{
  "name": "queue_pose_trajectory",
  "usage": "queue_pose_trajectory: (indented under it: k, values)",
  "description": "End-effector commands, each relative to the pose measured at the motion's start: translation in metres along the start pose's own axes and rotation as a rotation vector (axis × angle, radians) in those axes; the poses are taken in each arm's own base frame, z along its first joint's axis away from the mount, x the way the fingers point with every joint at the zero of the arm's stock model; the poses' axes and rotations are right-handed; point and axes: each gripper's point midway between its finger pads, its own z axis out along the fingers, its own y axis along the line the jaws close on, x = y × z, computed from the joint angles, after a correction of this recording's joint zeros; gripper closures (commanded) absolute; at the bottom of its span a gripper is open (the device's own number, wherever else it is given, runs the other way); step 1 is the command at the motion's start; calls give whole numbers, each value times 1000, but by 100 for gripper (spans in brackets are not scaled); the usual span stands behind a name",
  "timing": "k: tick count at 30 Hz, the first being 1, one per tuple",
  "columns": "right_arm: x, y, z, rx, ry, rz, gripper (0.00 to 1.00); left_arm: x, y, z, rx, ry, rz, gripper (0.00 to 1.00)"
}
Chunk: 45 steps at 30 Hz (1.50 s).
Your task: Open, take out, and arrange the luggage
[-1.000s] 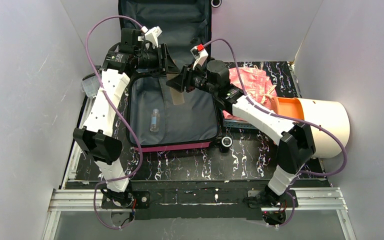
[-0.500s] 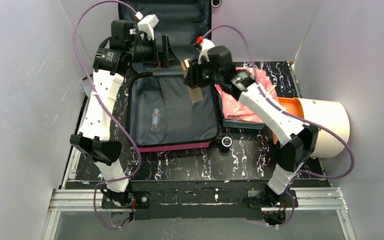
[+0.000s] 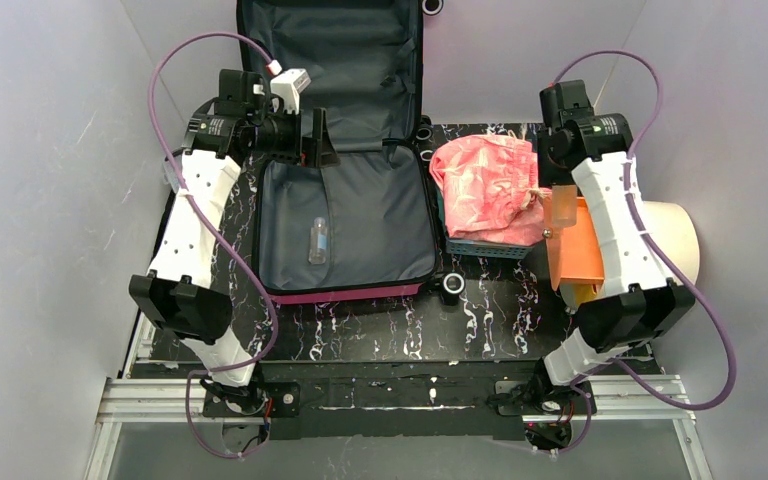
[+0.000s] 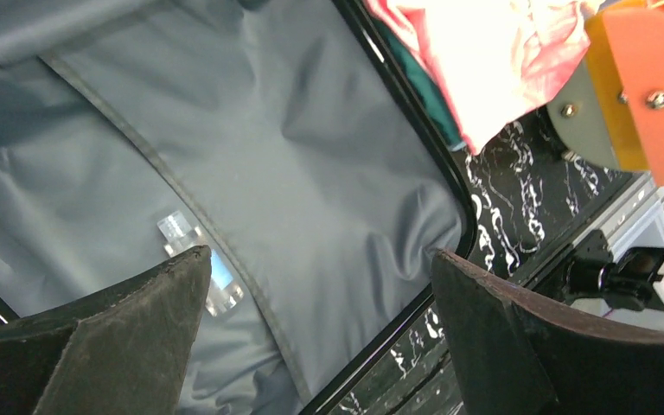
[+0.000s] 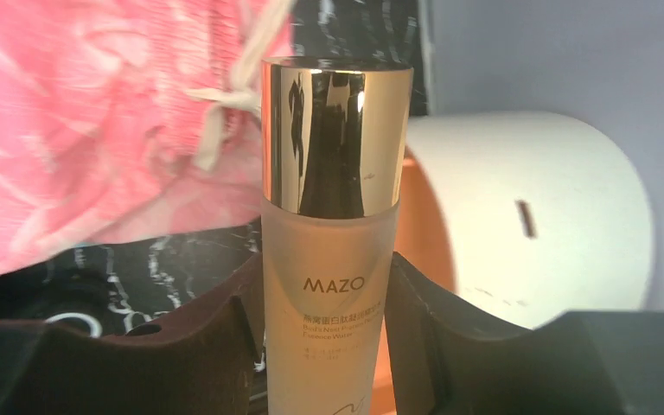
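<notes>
Plainly, the luggage (image 3: 380, 220) lies open on the desk (image 3: 380, 330), lid (image 3: 340, 50) propped back for reach. Left fingers (image 4: 104, 346) spread wide and empty above its lining. Right fingers (image 5: 181, 346) clamp a gold-capped bottle (image 5: 333, 259) upright by the cream cylinder (image 3: 660, 240) — likely to set it out. Two bottles in all — one small clear bottle (image 3: 317, 240) lies inside.

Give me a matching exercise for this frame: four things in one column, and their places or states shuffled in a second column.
Things:
1. bottle
2. vial
3. pink cloth
4. left pincer

Places or states:
A. lying on the lining of the open suitcase
B. piled on the basket
C. open, holding nothing, over the suitcase
D. gripped in the right pincer

Pairs: 1-D; 2-A; 3-B; 4-C
</notes>
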Motion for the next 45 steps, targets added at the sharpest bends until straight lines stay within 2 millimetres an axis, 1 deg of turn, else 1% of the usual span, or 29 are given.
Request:
queue_pose_trajectory:
  k: [1, 3, 6, 7, 8, 9, 12, 14, 16, 18, 22, 24, 27, 29, 31, 37, 40, 44, 45]
  values:
    - [-1, -40, -24, 150, -56, -1, 99, 9, -3, -18, 23, -6, 66, 2]
    - [-3, -44, -25, 171, -61, 1, 99, 14, 2, -20, 14, 1, 65, 2]
    - [-21, -55, -43, 182, -138, 57, 99, 20, 4, -21, 21, 9, 61, 2]
    - [-23, -56, -45, 170, -152, 69, 99, 22, 4, -21, 26, 14, 57, 2]
    - [-20, -56, -43, 159, -145, 70, 99, 24, 5, -19, 27, 20, 51, 2]
    - [-12, -58, -40, 165, -124, 66, 99, 25, 5, -19, 32, 21, 48, 2]
    - [26, -61, -19, 193, -17, 25, 99, 24, 4, -19, 43, 18, 37, 2]
    - [40, -69, -12, 214, 6, 30, 99, 24, 3, -19, 53, 16, 30, 2]
    - [47, -71, -10, 206, 6, 30, 99, 24, 3, -19, 59, 13, 22, 2]
    - [52, -65, -4, 175, 16, 13, 99, 26, 1, -18, 72, 14, 14, 2]
    - [61, -62, 12, 168, 42, 4, 99, 30, 1, -15, 86, 24, -4, 2]
    - [68, -64, 17, 172, 63, -24, 99, 31, 2, -15, 84, 25, -7, 2]
    - [77, -66, 19, 173, 86, -18, 99, 29, 5, -15, 78, 21, -9, 2]
    - [84, -60, 20, 141, 103, -9, 99, 27, 6, -15, 81, 18, -14, 2]
    - [90, -48, 22, 80, 110, -9, 99, 26, 6, -14, 87, 15, -21, 2]
    - [104, -32, 26, -14, 167, -45, 99, 26, 7, -10, 102, 20, -32, 2]
    - [102, -21, 23, -83, 161, -50, 99, 26, 8, -9, 106, 20, -34, 2]
    - [83, -10, 11, -110, 100, -101, 99, 24, 7, -7, 118, 21, -34, 2]
    - [79, -10, 8, -102, 91, -113, 99, 24, 6, -7, 118, 22, -61, 2]
